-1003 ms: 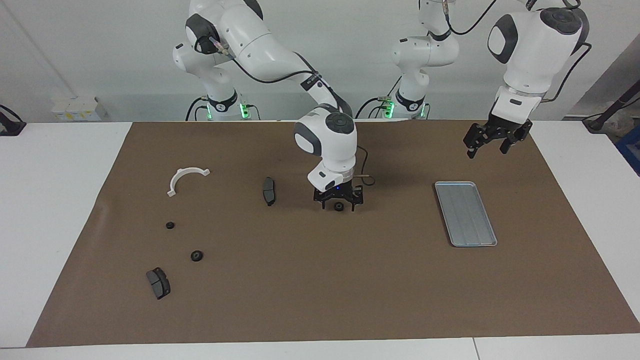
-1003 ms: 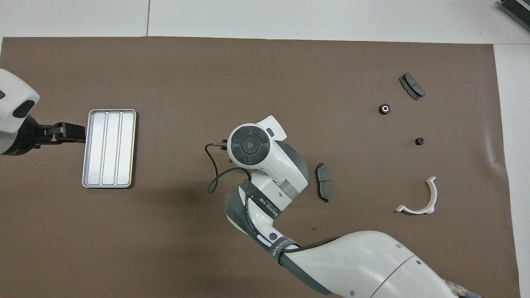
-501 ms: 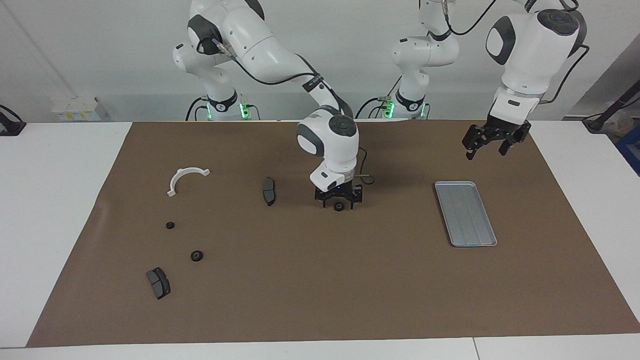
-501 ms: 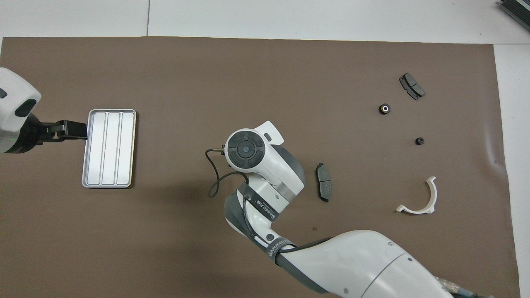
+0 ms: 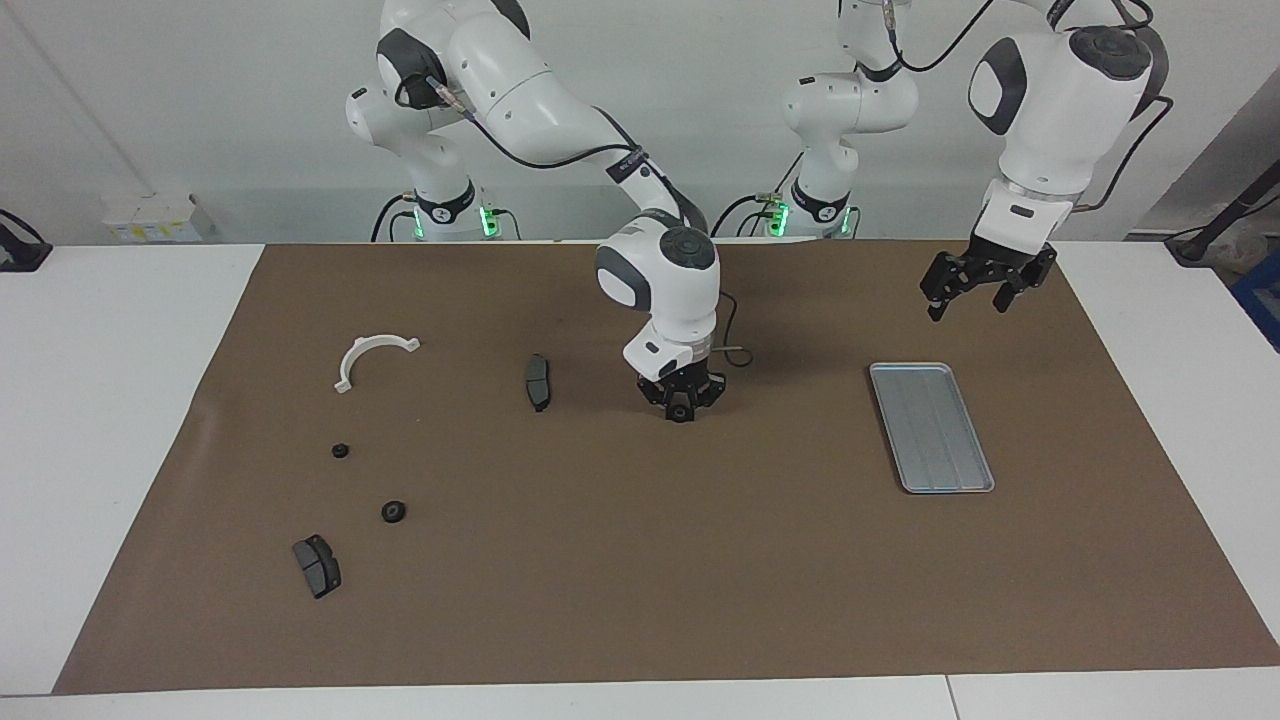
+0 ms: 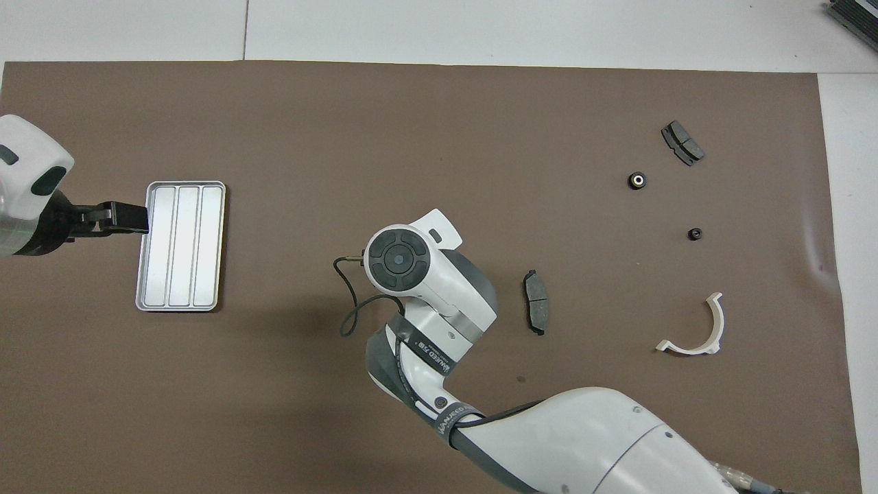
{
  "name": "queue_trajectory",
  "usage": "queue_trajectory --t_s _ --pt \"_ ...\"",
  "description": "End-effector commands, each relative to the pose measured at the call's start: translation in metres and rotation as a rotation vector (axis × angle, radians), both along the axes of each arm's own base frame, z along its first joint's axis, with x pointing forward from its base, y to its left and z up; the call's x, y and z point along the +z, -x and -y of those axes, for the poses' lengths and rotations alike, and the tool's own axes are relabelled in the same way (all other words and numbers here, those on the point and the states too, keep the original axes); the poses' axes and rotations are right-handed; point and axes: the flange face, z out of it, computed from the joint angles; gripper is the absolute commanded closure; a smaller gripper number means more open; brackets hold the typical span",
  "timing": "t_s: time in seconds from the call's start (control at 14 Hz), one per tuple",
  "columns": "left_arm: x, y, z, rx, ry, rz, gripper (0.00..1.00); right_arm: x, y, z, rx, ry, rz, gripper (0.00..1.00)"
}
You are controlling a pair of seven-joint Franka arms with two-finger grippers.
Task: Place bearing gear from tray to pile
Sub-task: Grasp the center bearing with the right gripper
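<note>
While the flat rectangular silver-grey metal tray [image 5: 931, 427] is lying bare toward the left arm's end of the table, the small round black bearing gear [image 5: 679, 412] is sitting at mid-table between the narrowed fingers of the right gripper [image 5: 681, 398], which appear to be closing on it or already gripping it. It looks to be on the mat or just above it, roughly halfway between the tray and the pile, so the carry seems about half done. Left to do, by my reading, is the travel toward the right arm's end and the release among the scattered parts: the white plastic half-ring bracket [image 5: 369, 358], the dark grey curved pad [image 5: 538, 381] nearest the gripper, another dark pad [image 5: 316, 565], and two small black round parts [image 5: 340, 451] [image 5: 394, 512]. The left gripper [image 5: 981, 287] is waiting in the air near the tray, fingers spread. A brown mat [image 5: 640, 600] is covering the white table [image 5: 100, 420], and a plain pale wall [image 5: 200, 100] is rising past the arm bases.
</note>
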Motion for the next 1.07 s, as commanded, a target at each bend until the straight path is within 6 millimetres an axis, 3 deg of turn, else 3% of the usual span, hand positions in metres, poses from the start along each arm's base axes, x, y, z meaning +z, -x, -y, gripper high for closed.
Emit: queue_trajectory --t_s 0.0,0.21,0.43,0.79,1.0 --pt "0.001 0.01 0.0 -0.014 0.015 0.02 0.0 0.003 -0.002 0.009 -0.004 0.013 0.03 1.0" --pt "0.001 0.01 0.0 -0.012 0.015 0.018 0.0 0.003 -0.019 0.033 -0.033 0.016 0.028 1.0" --pt "0.001 0.01 0.001 -0.014 0.015 0.02 0.0 0.027 -0.025 0.065 -0.045 0.026 0.039 1.0" --pt "0.001 0.01 0.001 -0.014 0.015 0.018 0.0 0.057 -0.015 0.165 -0.021 0.068 0.02 1.0" --pt "0.002 0.01 0.001 -0.014 0.015 0.021 0.0 0.066 -0.011 0.225 -0.012 0.056 -0.013 1.0"
